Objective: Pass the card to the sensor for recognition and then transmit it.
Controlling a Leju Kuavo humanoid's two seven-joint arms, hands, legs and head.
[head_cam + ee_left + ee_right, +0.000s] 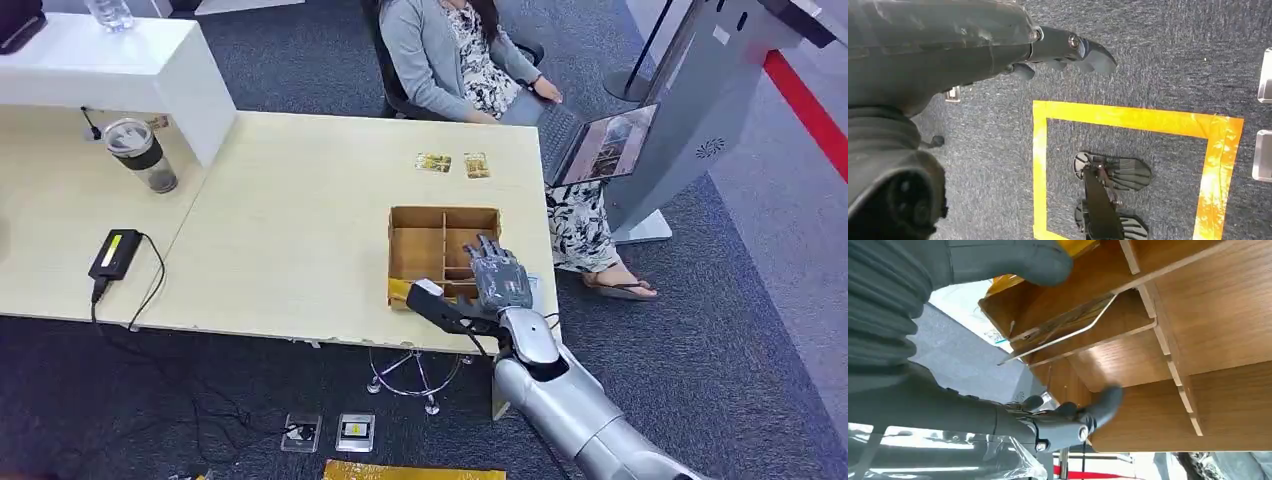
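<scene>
The thin transparent card [1063, 332] stands tilted in a narrow slot of the partitioned wooden organiser box [425, 245], leaning against a divider near the box's edge nearest my body; in the right wrist view its pale rim is clear of my fingers. My right hand [497, 275] hovers over that same part of the box with fingers spread and nothing between them, thumb on one side of the slot and darker fingertips [1105, 400] near the box wall, apart from the card as far as I can judge. My left hand [1068, 50] hangs at my side over grey carpet and a yellow tape square [1128, 117], fingers loosely extended, holding nothing. Assessment: the task is at its opening stage. The card is not yet gripped, and lifting, presenting it to the sensor and handing it on all remain. Two small printed cards [452, 164] lie on the pale wooden table [280, 200] beyond the box, and a seated person in a grey cardigan [440, 50] works at a laptop [595, 145] by a grey kiosk stand [700, 110].
</scene>
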